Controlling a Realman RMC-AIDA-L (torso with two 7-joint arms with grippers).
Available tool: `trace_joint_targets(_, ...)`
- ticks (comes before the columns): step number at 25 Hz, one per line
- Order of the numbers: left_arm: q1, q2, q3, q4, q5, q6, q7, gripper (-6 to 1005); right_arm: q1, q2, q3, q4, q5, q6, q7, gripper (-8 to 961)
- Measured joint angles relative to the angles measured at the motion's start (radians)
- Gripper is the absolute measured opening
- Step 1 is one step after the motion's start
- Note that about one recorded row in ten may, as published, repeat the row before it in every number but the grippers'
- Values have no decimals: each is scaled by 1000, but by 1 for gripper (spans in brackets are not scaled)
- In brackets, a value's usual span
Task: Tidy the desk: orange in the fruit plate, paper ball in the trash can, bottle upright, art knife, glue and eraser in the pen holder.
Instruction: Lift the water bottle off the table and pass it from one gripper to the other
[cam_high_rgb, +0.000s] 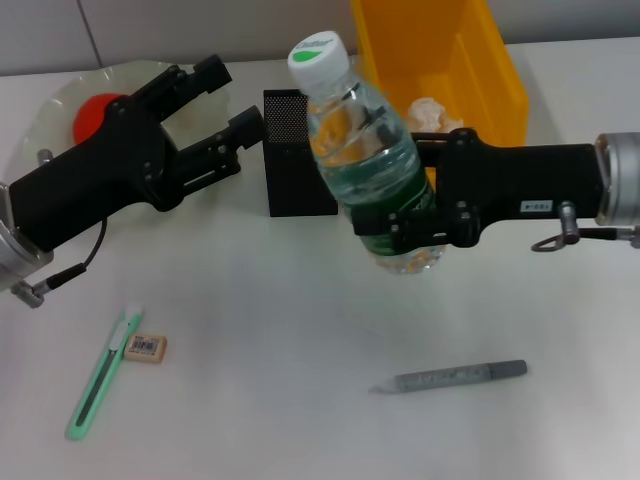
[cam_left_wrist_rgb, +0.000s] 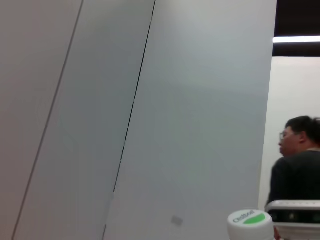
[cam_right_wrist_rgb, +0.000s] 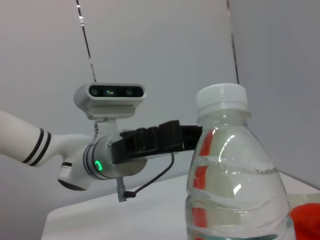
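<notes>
On the far left of the counter (cam_high_rgb: 300, 330), at about ten o'clock, the fruit plate (cam_high_rgb: 70, 95) already carries the orange (cam_high_rgb: 95, 112), partly hidden by the left tool (cam_high_rgb: 215, 105), which hovers over the plate's edge with its fingers spread wide and holding nothing. Below it, around eight o'clock, the green art knife (cam_high_rgb: 100, 375) lies flat with the eraser (cam_high_rgb: 146, 347) just beside its upper end. Neither has reached the black mesh pen holder (cam_high_rgb: 295, 150), which stands at roughly twelve o'clock.

Just right of the holder, the right tool (cam_high_rgb: 415, 215) is clamped around the lower body of the bottle (cam_high_rgb: 365, 160), which is lifted and leaning with its green-and-white cap toward the holder (in the right wrist view the cap and shoulder fill the foreground). The grey glue (cam_high_rgb: 450, 378) lies on its side near five o'clock, well apart from the rest. At one o'clock, the yellow trash can (cam_high_rgb: 500, 90) holds the paper ball (cam_high_rgb: 435, 112).

The step in hand looks like bringing the bottle's cap to the open left tool. The risk is the tilt: if the base comes down at this angle, or the grip lets go before it sits flat, the bottle could topple, perhaps against the pen holder close beside it. The water inside may slosh and worsen that. The left tool is also near enough to be clipped by a sweeping bottle.
</notes>
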Motion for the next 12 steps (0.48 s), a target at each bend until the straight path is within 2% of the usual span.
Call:
trace_joint_targets(4, -7, -1, -4, -14, -2, 5, -22, 829, 20, 0, 0, 28, 0, 1, -19, 796)
trace_joint_targets(9, -8, -1, -4, -19, -3, 18, -43, 709, 45, 0, -2, 65, 1, 8, -48, 799)
trace_joint_targets(12, -6, 0, -3, -19, -4, 33, -49, 709, 74, 1, 0, 110, 1, 10, -71, 801)
